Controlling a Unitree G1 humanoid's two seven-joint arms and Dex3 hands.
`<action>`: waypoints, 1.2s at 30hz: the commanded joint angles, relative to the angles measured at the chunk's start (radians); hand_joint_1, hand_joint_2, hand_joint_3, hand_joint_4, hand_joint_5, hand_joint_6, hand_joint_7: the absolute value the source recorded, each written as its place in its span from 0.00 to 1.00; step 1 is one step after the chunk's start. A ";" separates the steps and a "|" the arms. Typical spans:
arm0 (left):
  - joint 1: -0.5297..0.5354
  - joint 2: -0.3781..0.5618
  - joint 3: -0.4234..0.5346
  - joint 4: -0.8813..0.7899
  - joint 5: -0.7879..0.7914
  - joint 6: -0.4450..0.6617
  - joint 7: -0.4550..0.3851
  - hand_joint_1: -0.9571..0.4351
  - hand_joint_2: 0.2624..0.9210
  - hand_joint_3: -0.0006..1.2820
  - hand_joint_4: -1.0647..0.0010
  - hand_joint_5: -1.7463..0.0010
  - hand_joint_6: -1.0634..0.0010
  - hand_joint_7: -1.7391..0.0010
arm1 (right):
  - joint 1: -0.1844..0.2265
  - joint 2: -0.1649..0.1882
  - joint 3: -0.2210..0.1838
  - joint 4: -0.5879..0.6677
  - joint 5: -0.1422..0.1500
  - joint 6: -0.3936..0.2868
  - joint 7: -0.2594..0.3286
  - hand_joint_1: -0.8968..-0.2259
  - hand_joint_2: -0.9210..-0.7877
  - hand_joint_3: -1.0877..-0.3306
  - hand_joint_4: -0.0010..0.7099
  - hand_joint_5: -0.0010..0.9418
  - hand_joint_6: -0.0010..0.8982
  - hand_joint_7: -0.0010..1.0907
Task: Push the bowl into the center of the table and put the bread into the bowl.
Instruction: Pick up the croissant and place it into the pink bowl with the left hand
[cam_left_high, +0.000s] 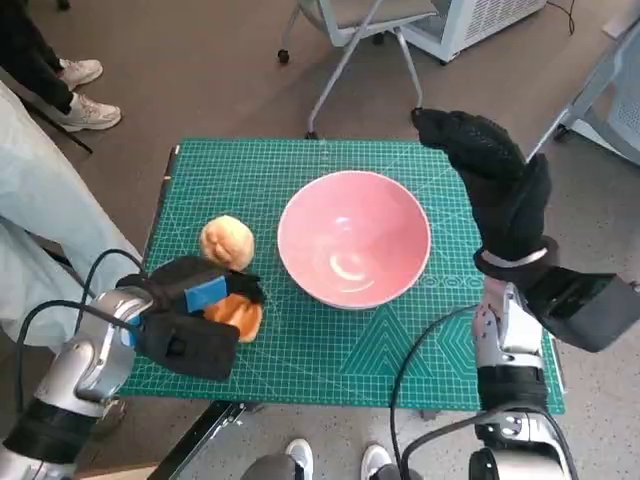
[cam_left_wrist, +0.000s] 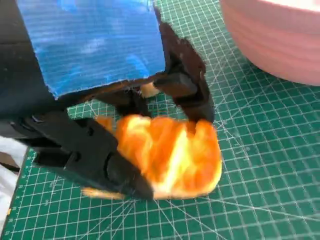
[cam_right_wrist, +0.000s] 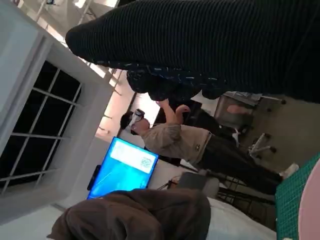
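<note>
The pink bowl (cam_left_high: 353, 238) stands empty near the middle of the green cutting mat (cam_left_high: 330, 380). An orange-brown bread (cam_left_high: 240, 315) lies on the mat left of the bowl, and my left hand (cam_left_high: 195, 310) grips it. In the left wrist view the bread (cam_left_wrist: 170, 155) sits between that hand's black fingers (cam_left_wrist: 190, 90), with the bowl (cam_left_wrist: 280, 40) close behind. A paler round bun (cam_left_high: 227, 241) rests just beyond the hand. My gloved right hand (cam_left_high: 495, 185) is raised beside the bowl's right rim, fingers stretched out, holding nothing and not touching the bowl.
A wheeled chair (cam_left_high: 360, 30) stands beyond the table's far edge. A person's legs and white shoes (cam_left_high: 80, 90) are at the left, and shoe tips (cam_left_high: 300, 460) show at the near edge. The right wrist view shows people (cam_right_wrist: 190, 140) and a lit screen (cam_right_wrist: 125, 167) in the room.
</note>
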 joint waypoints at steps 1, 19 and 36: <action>0.034 0.020 0.016 -0.035 -0.010 0.004 -0.017 0.69 0.97 0.02 0.27 0.35 0.32 0.42 | 0.028 0.009 0.000 0.004 0.002 0.014 0.002 0.33 0.00 0.45 0.26 0.00 0.00 0.56; -0.056 0.013 0.048 0.072 -0.016 -0.141 0.086 0.69 0.92 0.02 0.14 0.50 0.31 0.37 | 0.024 0.012 -0.001 0.020 -0.006 0.010 -0.002 0.34 0.00 0.45 0.26 0.00 0.00 0.56; -0.099 0.039 0.270 -0.332 -0.172 0.023 -0.003 0.69 0.89 0.01 0.09 0.54 0.25 0.41 | 0.023 0.013 -0.007 0.023 0.004 0.016 0.005 0.34 0.00 0.45 0.26 0.00 0.00 0.56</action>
